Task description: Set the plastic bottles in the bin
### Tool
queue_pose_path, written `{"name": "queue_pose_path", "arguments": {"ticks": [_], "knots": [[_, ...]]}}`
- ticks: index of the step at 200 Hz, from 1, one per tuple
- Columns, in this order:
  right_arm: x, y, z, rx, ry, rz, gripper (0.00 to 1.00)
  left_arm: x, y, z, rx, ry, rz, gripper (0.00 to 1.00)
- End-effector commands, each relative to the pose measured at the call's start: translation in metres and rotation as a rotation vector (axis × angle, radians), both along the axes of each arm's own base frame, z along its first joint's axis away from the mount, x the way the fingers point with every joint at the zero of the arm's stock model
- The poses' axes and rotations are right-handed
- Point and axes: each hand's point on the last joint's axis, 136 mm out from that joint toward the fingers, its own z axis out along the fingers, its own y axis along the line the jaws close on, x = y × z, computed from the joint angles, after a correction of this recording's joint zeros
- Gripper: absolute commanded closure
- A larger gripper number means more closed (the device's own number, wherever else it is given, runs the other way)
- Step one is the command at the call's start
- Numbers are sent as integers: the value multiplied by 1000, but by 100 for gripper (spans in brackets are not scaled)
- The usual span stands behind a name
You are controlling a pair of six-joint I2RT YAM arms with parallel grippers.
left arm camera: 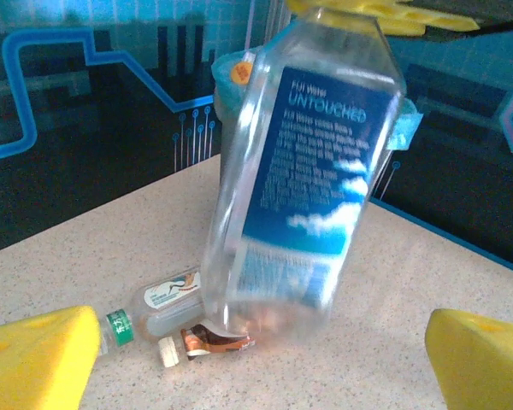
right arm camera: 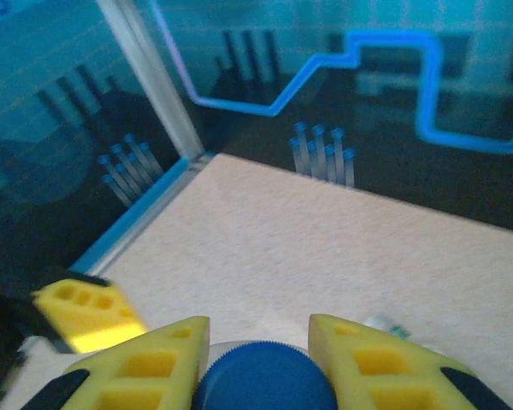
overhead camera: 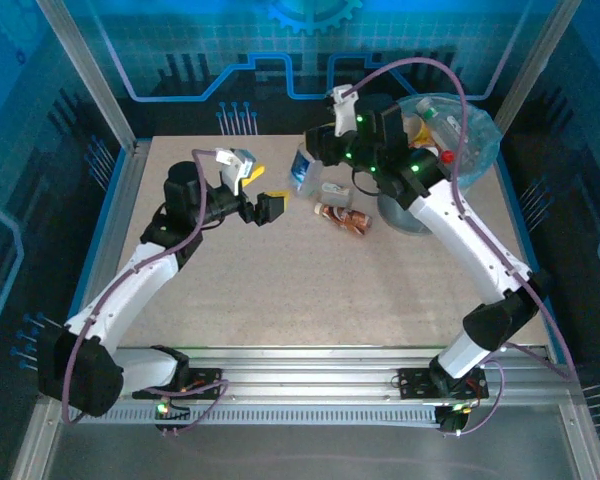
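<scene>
Our right gripper (right arm camera: 258, 331) has its fingers closed on the blue cap (right arm camera: 265, 380) of a Fiji water bottle (left arm camera: 312, 171), which hangs tilted near two bottles (overhead camera: 342, 215) lying on the bench (overhead camera: 280, 290). We judge the next move is to carry it over the bin (overhead camera: 485, 150) and release. The left gripper (overhead camera: 260, 192) has its fingers wide and empty.

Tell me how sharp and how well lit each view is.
Top external: sharp, evenly lit, with a blue cast. Left wrist: the Fiji water bottle smears at its base, label partly readable. Right wrist: the blue cap and fingers fairly sharp, the back wall out of focus.
</scene>
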Motion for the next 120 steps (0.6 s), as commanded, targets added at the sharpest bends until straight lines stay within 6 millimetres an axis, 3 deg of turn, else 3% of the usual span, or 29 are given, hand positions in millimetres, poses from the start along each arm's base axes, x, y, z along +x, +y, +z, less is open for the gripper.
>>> {"name": "queue_pose_path", "arguments": {"ticks": [1,29,45,55,99,120], "knots": [[7,-59,38,-196,-156,-227,100,-11,2,25,-40,-62,3,1],[18,-121,58,-447,-209,-506,98,-11,8,25,-21,-51,42,1],[21,-143,62,-503,-191,-572,91,-9,10,26,-15,-51,62,1],[23,-161,66,-526,-195,-662,98,-8,11,27,-13,-52,69,1],[33,-196,75,-651,-205,-831,100,-8,10,24,-16,-40,63,1],[43,-208,63,-728,-153,-882,98,-8,10,21,-15,-33,62,1]]}}
